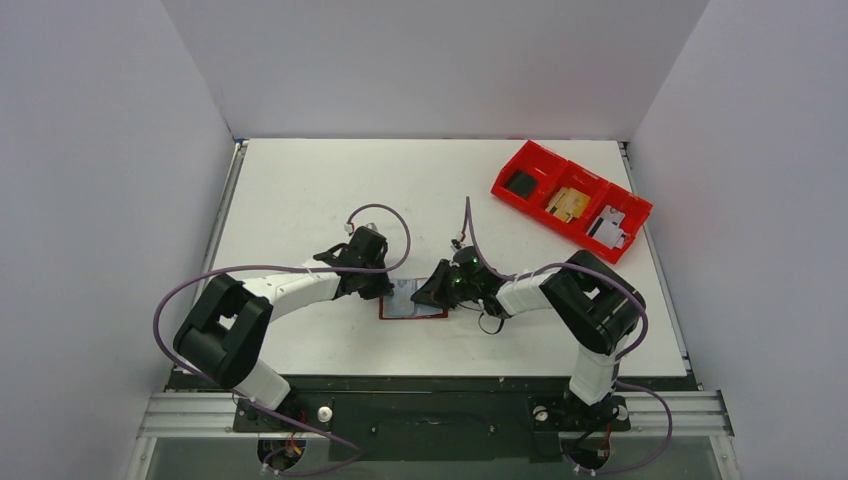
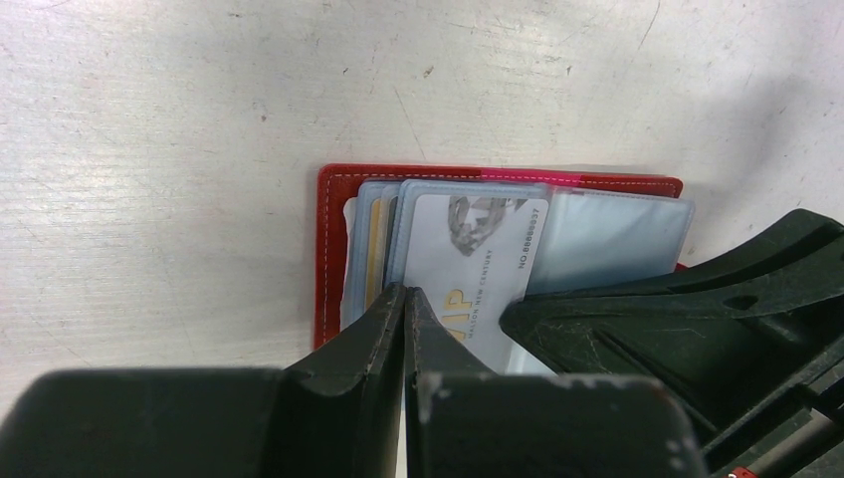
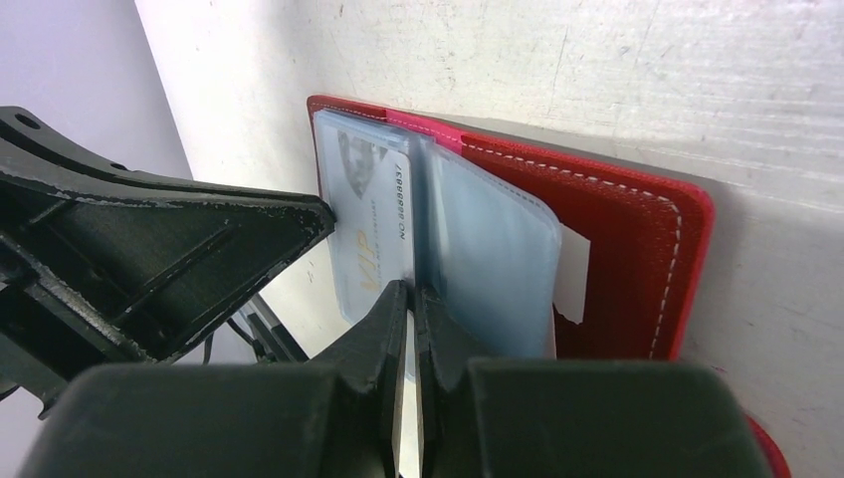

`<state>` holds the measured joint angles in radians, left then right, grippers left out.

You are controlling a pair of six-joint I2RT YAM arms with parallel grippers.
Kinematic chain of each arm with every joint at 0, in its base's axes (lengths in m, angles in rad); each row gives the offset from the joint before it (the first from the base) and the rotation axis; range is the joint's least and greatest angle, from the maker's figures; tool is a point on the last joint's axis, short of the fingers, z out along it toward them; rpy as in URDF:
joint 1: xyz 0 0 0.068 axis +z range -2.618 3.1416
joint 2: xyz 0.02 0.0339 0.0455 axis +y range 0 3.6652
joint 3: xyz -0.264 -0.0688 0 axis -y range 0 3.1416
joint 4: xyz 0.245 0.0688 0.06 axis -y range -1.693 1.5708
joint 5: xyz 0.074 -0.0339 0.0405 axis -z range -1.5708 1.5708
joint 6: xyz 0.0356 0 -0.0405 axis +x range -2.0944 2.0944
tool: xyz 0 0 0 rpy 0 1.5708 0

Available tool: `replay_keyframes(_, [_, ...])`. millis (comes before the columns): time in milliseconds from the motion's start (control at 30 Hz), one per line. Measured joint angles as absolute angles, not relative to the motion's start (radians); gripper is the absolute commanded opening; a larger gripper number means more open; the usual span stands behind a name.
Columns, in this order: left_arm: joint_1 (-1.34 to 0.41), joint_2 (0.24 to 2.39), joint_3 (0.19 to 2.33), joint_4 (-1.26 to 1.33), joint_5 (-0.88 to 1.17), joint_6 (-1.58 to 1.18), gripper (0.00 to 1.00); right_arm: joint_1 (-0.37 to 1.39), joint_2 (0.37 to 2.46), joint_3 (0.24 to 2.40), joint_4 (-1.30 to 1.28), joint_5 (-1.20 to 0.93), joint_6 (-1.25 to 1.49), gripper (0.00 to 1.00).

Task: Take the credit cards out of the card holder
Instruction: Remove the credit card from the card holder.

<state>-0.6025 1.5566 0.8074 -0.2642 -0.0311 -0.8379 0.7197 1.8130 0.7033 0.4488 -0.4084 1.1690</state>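
Near the front middle of the counter (image 1: 300, 190), the card holder (image 1: 412, 312) is lying open like a book, red cover down, and both arms are leaning in over it. Your left pincer (image 2: 406, 299) is sitting fully closed, with its tips resting on the left stack of clear sleeves (image 2: 607, 239). It seems to be pinning the wallet rather than gripping anything. Your right pincer (image 3: 410, 296) is closed tight too, its tips meeting at the near edge of the sleeves just beside the VIP card (image 3: 373, 219). Whether it is pinching that card, a sleeve edge or nothing, you cannot tell from these views. The credit cards (image 2: 468, 264) are sitting inside their sleeves, the pale VIP card on top and a yellowish-banded edge peeking out behind it at the left. No card is lying loose on the counter, but by the look of it the task is already under way, with several cards in the red bin and others still waiting to be drawn out. A red bin (image 1: 570, 200) is standing well apart at the far right.
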Motion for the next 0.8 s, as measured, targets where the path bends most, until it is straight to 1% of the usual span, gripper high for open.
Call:
replay_keyframes(400, [-0.603, 1.556, 0.801, -0.255, -0.027, -0.862, 0.00, 0.695, 1.807, 0.659, 0.509, -0.408, 1.172, 0.00])
replay_keyframes(767, [-0.601, 1.554, 0.797, -0.250, -0.025, -0.862, 0.00, 0.668, 1.789, 0.637, 0.498, -0.399, 1.164, 0.00])
replay_keyframes(800, [-0.601, 1.554, 0.797, -0.249, -0.025, -0.862, 0.00, 0.668, 1.789, 0.637, 0.498, -0.399, 1.164, 0.05])
